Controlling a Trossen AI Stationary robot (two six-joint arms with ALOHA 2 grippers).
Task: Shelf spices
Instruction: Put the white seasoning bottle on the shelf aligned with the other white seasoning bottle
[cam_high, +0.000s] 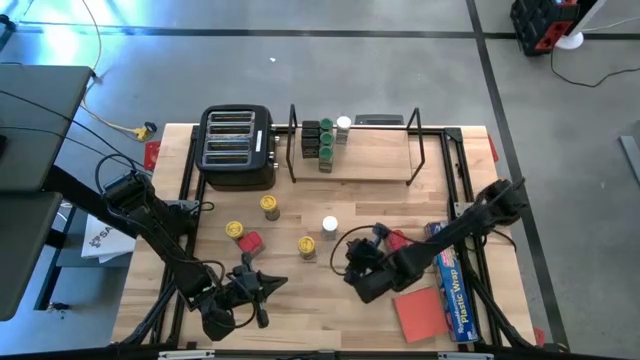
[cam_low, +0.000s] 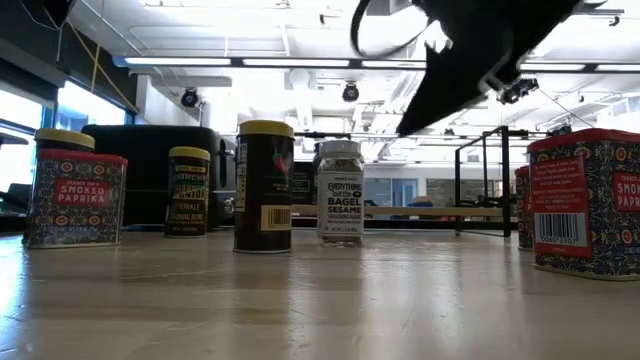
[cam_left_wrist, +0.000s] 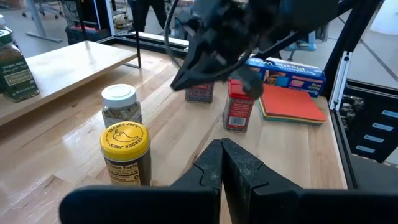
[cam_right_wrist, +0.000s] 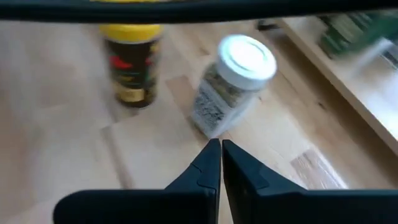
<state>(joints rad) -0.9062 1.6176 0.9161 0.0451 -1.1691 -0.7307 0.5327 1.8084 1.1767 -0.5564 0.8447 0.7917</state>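
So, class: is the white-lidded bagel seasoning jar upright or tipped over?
Upright: the bagel seasoning jar stands on its base on the table, white lid up, in the low view.

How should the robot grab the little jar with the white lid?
From straight above, pinching the white-lidded jar just below its lid, probably. It stands upright on the table with clear space all round, and its squarish body suits a two-sided pinch. The right claw, shut and empty, points toward it, so that arm looks best placed; it must open first.

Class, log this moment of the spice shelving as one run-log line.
left hand: shut, idle, front of table | right hand: shut, empty, near white-lidded jar | shelf: some jars placed
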